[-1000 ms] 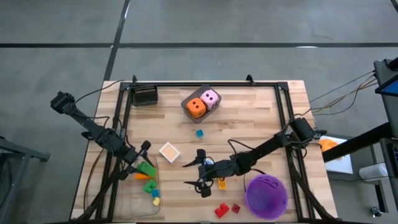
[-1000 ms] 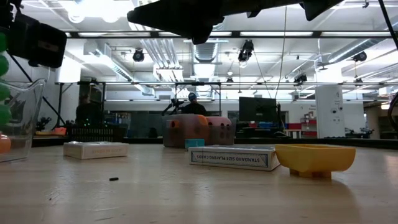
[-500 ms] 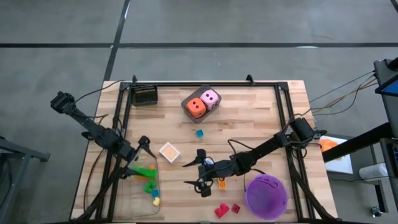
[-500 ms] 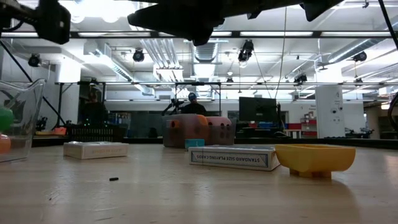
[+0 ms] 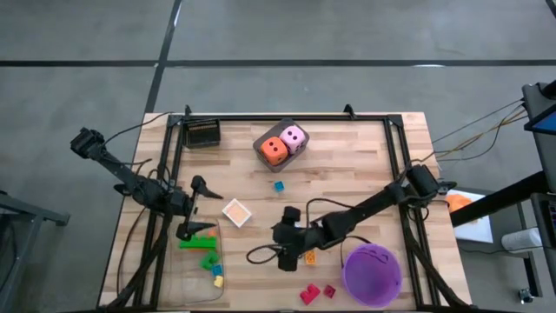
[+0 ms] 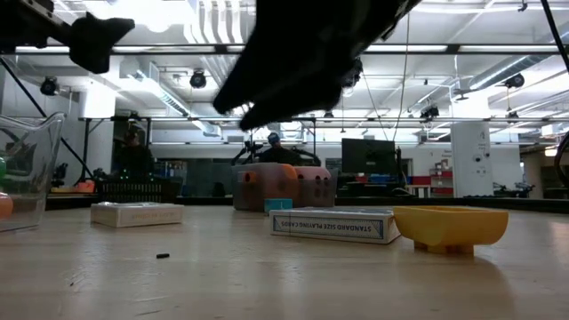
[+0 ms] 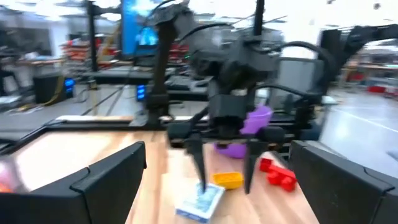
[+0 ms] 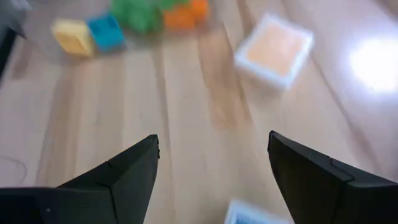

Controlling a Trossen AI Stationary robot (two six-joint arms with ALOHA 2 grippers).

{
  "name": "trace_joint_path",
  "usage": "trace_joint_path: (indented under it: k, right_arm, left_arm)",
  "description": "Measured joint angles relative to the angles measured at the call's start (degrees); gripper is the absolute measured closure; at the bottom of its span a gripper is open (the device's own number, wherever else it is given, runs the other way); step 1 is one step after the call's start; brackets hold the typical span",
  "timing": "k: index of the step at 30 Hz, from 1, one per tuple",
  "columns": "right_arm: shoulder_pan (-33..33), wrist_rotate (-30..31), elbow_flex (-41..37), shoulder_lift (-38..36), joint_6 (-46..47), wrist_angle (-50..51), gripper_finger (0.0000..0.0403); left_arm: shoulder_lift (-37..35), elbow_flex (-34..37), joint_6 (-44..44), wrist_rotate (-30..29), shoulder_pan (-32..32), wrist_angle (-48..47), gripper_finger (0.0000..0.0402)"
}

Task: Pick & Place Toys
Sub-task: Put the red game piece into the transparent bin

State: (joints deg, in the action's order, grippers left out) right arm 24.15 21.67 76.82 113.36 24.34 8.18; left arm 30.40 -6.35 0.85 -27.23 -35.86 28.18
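My left gripper (image 5: 203, 209) stands open and level at the table's left, over the far end of the clear tray (image 5: 193, 276). It holds nothing. In the tray lie a long green brick (image 5: 198, 243), a second green brick (image 5: 208, 259), a blue one (image 5: 215, 270) and a yellow one (image 5: 217, 281). My right gripper (image 5: 281, 249) hangs open and tipped downward over the table's middle, nothing between its fingers (image 8: 124, 174). A yellow brick (image 5: 310, 257) lies beside it. Two red bricks (image 5: 317, 293) lie near the front edge, and a small blue brick (image 5: 279, 186) lies mid-table.
A purple bucket (image 5: 372, 274) stands at the front right. Orange and pink dice (image 5: 282, 145) sit at the back. An orange-topped box (image 5: 236, 211) lies between the arms. A playing-card box (image 7: 199, 202) lies under my right gripper. A black basket (image 5: 201, 132) sits at the back left.
My left gripper has opened and let go of the long green brick, which has dropped into the clear tray and lies flat. That gripper has risen a little and tipped up to level. My right gripper has tipped downward and rolled while moving lower.
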Motion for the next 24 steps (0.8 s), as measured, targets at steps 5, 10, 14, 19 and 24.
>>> trace_joint_path:
  k: [5,10,14,19,24]
  right_arm:
    - [2.44,-2.37,5.28,0.0,7.41,14.15,0.0111]
    - [7.33,-8.82,8.5,0.0,6.14,19.73,0.0111]
    - [11.63,-9.72,10.98,0.0,5.78,21.73,0.0111]
    - [14.99,-9.64,12.63,0.0,7.31,22.81,0.0111]
    - [17.12,-9.82,12.47,0.5,10.51,25.17,0.0111]
  left_arm:
    - [3.09,-0.02,1.06,-5.08,0.0,0.65,0.0003]
    - [6.13,-0.07,1.17,-6.05,0.14,1.07,0.0003]
    - [7.5,-0.07,1.19,-6.28,0.55,2.74,0.0003]
    - [7.59,-0.09,1.13,-6.29,0.66,3.37,0.0003]
    - [7.6,-0.08,1.13,-6.48,0.7,3.45,0.0003]
